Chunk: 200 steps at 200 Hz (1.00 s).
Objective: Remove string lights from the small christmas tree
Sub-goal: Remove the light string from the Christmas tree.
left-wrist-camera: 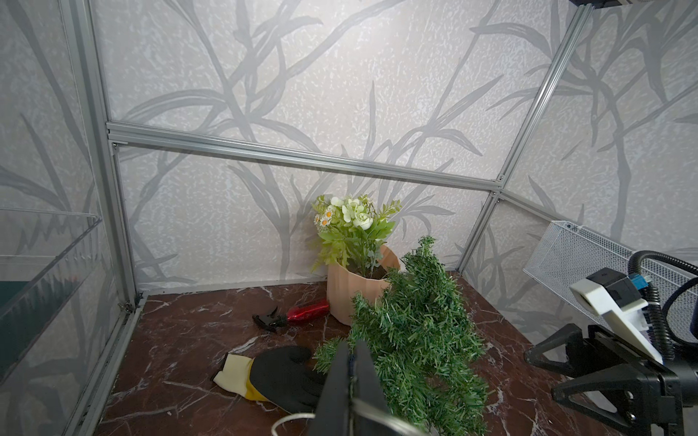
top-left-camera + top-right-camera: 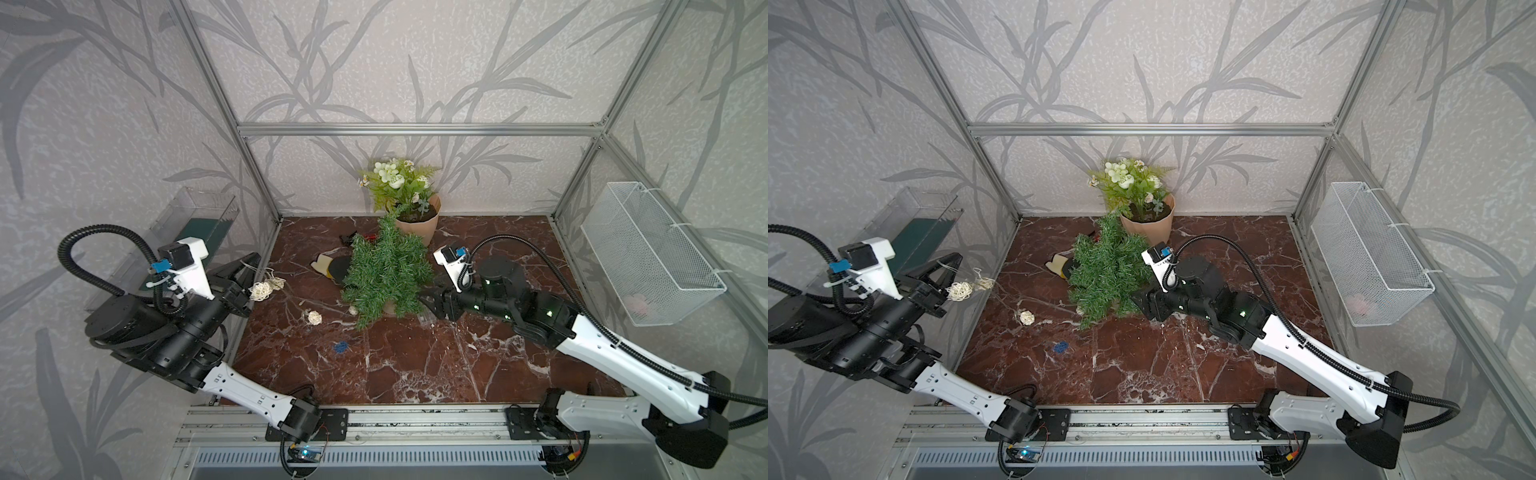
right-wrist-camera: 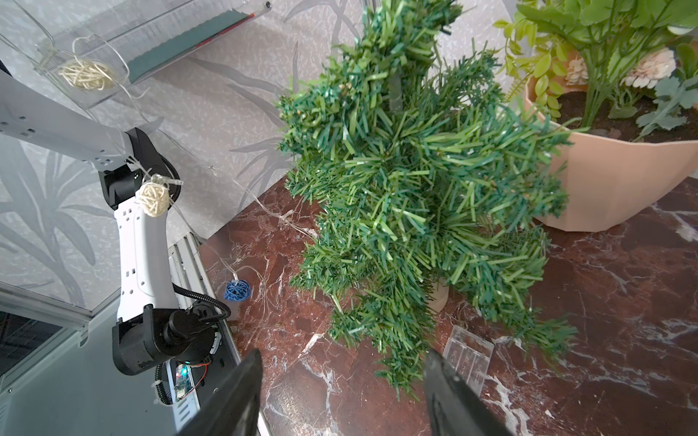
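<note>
Left pincer clamped on lights wire; strand runs right to tree, my right pincer apart beside it.

In both top views the small christmas tree covers most of its tan base, half the yellow-and-black glove and the right gripper fingertips. There the string lights wire is too fine to trace into the branches. Something pinkish, perhaps a ball, blurs behind the wire basket mesh
</note>
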Available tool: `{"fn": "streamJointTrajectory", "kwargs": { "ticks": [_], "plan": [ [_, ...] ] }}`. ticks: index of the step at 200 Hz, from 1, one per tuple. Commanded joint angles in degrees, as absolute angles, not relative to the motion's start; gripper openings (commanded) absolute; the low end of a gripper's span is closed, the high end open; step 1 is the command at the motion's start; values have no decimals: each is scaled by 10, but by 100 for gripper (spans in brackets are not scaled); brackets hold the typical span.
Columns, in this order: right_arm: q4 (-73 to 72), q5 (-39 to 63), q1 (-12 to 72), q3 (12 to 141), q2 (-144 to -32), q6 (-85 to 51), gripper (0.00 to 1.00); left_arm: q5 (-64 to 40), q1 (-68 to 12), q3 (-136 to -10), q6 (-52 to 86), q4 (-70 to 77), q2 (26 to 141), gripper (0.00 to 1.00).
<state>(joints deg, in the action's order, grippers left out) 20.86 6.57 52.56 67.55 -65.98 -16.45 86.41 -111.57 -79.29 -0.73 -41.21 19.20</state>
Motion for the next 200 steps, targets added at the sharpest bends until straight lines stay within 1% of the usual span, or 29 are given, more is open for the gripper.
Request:
{"fn": "streamJointTrajectory", "kwargs": {
  "ticks": [1, 31, 57, 63, 94, 114, 155, 184, 200],
  "plan": [
    [207, 80, 530, 691, -652, -156, 66, 971, -1114, -791, -29, -403, 196, 0],
    [209, 87, 551, 692, -651, -141, 66, 971, -1107, -798, -76, -383, 223, 0],
    [222, 72, 582, 701, -667, -124, 66, 971, -1083, -810, -140, -353, 247, 0],
    [224, 68, 607, 704, -673, -118, 66, 971, -1076, -812, -159, -339, 261, 0],
    [226, 42, 669, 712, -699, -90, 66, 971, -1042, -825, -222, -315, 295, 0],
    [229, 31, 702, 717, -716, -80, 67, 971, -1012, -828, -253, -297, 318, 0],
    [212, 10, 740, 699, -721, -95, 67, 971, -931, -813, -401, -161, 358, 0],
    [206, -6, 760, 683, -705, -104, 67, 971, -897, -818, -440, -124, 372, 0],
    [207, -21, 774, 673, -693, -107, 67, 971, -865, -828, -455, -124, 382, 0]
  ]
}}
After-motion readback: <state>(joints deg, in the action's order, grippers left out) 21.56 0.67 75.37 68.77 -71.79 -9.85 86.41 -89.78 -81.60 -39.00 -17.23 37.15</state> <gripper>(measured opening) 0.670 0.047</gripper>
